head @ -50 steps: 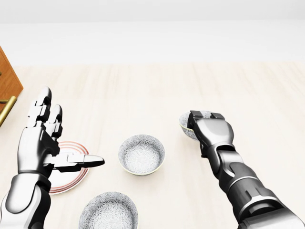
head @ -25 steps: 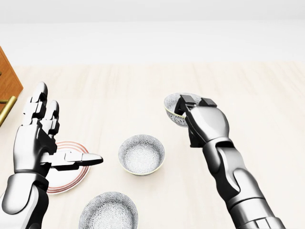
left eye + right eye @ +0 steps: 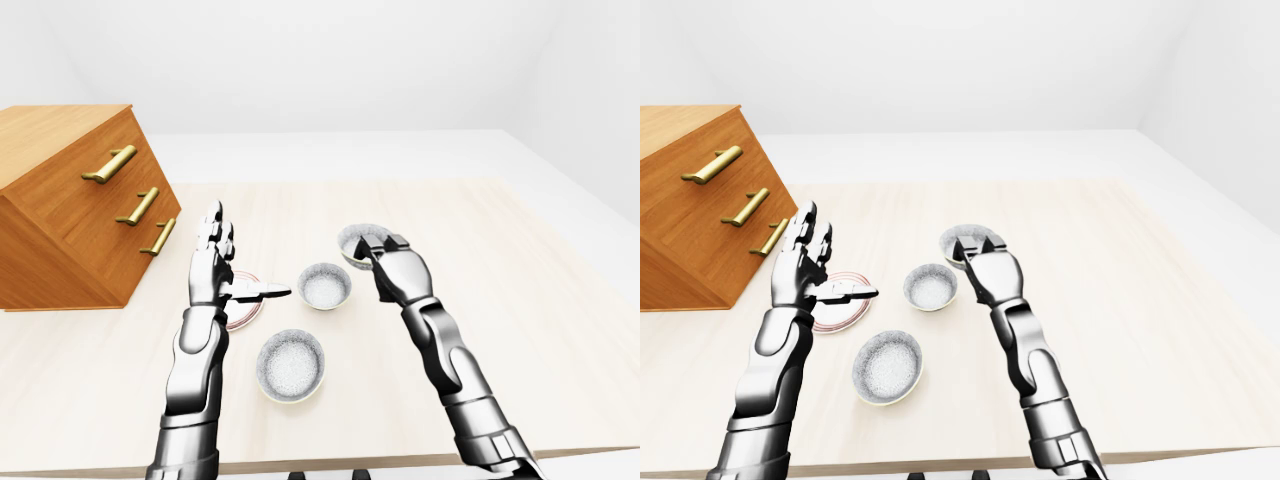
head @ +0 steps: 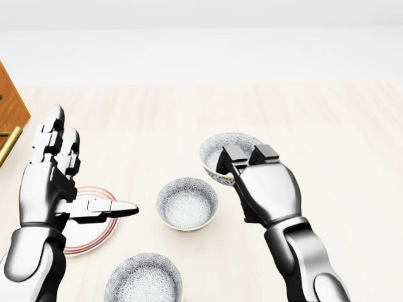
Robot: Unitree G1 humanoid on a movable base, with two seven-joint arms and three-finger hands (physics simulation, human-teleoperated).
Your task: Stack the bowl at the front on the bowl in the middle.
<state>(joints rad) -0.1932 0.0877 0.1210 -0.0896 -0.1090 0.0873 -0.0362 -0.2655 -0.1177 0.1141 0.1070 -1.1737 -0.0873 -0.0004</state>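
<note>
Carrying the bowl [image 4: 220, 150] leftward, rim clenched in the right hand [image 4: 249, 156]: lifted clear of the counter [image 4: 334, 126] and brought, within a second, up beside the middle bowl [image 4: 187, 203], not yet above it. Keeping the left hand [image 4: 53, 182] spread empty over the plate [image 4: 94, 238].

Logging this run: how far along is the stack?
Done: the right hand has its fingers shut on the gripped bowl at the rim. In hand: it is up-right of the middle bowl in the head view, not over it. Left: carry across, set inside, release. The left hand is open.
</note>
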